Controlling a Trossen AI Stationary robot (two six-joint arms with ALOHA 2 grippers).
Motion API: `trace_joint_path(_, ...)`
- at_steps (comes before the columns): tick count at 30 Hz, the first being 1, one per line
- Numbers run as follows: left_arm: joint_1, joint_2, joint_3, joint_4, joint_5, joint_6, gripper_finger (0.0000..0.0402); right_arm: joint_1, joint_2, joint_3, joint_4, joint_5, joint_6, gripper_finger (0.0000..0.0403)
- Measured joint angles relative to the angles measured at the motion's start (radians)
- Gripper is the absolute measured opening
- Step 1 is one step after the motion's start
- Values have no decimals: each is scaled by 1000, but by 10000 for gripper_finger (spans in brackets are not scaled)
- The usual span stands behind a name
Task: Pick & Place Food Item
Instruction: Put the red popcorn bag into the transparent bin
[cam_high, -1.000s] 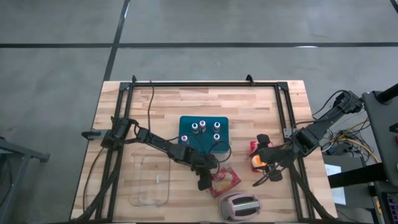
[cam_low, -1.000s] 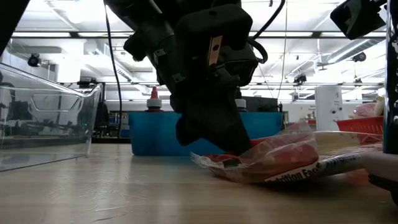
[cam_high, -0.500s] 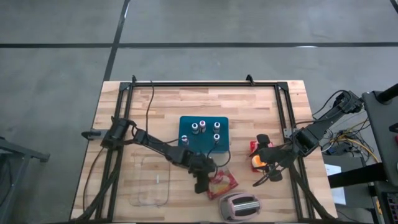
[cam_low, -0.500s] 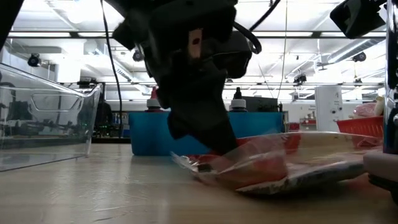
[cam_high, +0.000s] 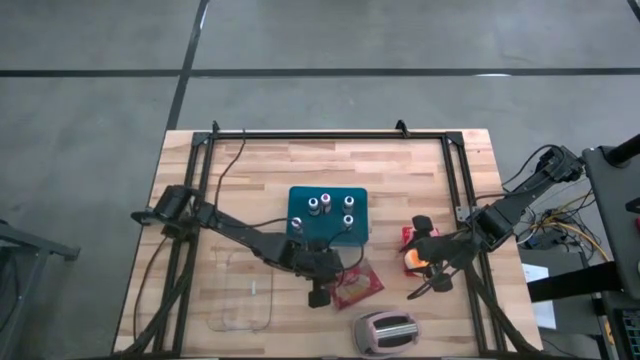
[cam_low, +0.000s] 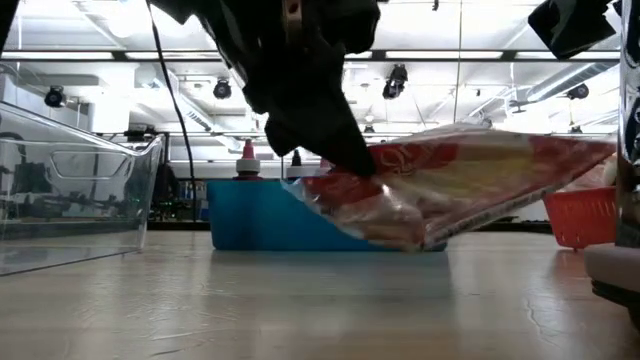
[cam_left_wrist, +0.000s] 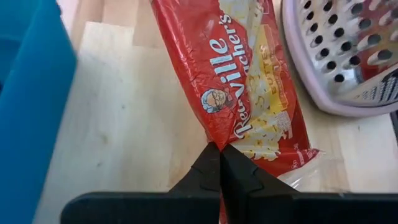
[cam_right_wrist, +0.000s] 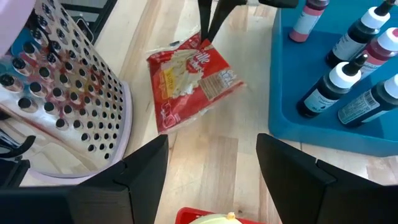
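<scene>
Left gripper pinches popcorn bag by corner, lifted; bag's length trails toward right; clear bin opposite side.

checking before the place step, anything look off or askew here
Nothing spilled or damaged. The popcorn bag hangs tilted, pinched only at one edge by the left gripper, clear of the table. The right gripper waits open nearby.
</scene>
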Motion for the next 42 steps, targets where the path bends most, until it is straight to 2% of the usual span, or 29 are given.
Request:
trace_joint_path(8,-15,-25,-69,20,-63,-10,0,0,0,0,44,23,-45,237)
trace_joint_path(15,-26,-125,-148,87,-152,-2,0,0,1,-12,93,97,-102,237)
trace_joint_path(28,-72,-363,-380,298,-408,60,0,0,0,-66,450,179,-402,237)
trace_joint_path(35,-95,-425,-456,411,-525,195,0,-1,-7,-84,644,168,-565,237)
trace_joint_path(39,-104,-450,-512,524,-571,288,0,-5,-22,-110,757,86,-629,237)
trace_joint_path(42,-109,-474,-561,636,-580,354,0,-6,-51,-132,796,69,-656,237)
